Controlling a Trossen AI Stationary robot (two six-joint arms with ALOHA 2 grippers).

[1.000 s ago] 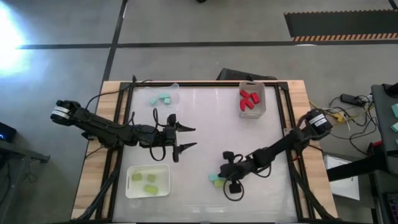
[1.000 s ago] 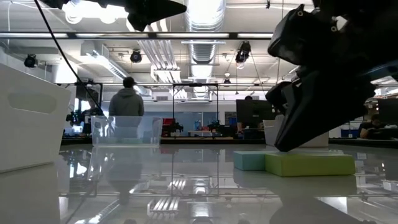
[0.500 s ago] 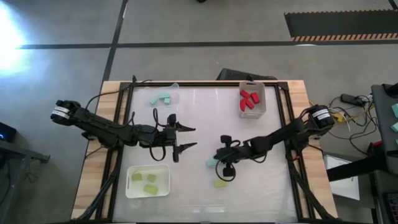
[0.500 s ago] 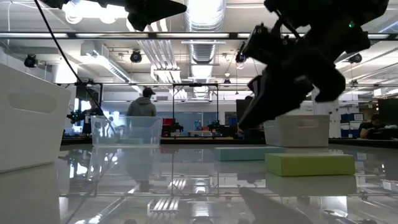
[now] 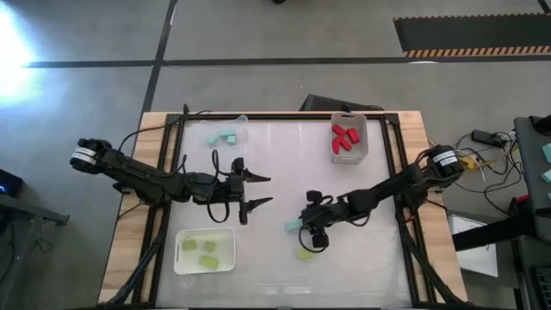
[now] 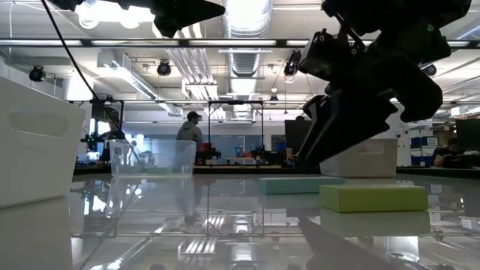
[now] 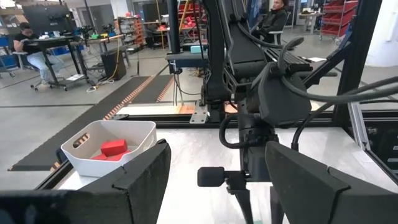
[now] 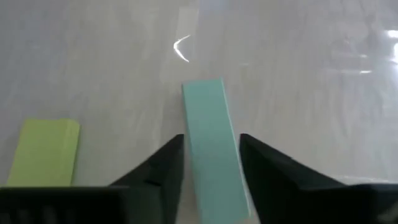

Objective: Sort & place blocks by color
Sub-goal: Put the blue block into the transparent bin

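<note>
Right gripper (image 5: 303,229) was seen low over the middle of the white table (image 5: 284,164), its fingers (image 8: 158,171) slightly parted on either side of a teal block (image 8: 212,146); whether they pressed on the block could not be told. A yellow-green block (image 5: 305,253) lay flat on the table just beside it. Red blocks (image 5: 344,138) were gathered in a white tray (image 5: 365,129) at the far edge, teal ones (image 5: 223,137) in a clear tray, and yellow-green ones (image 5: 205,254) in a near white tray (image 5: 178,258). Left gripper (image 5: 258,191) was held above the table's middle, fingers spread wide and empty.
</note>
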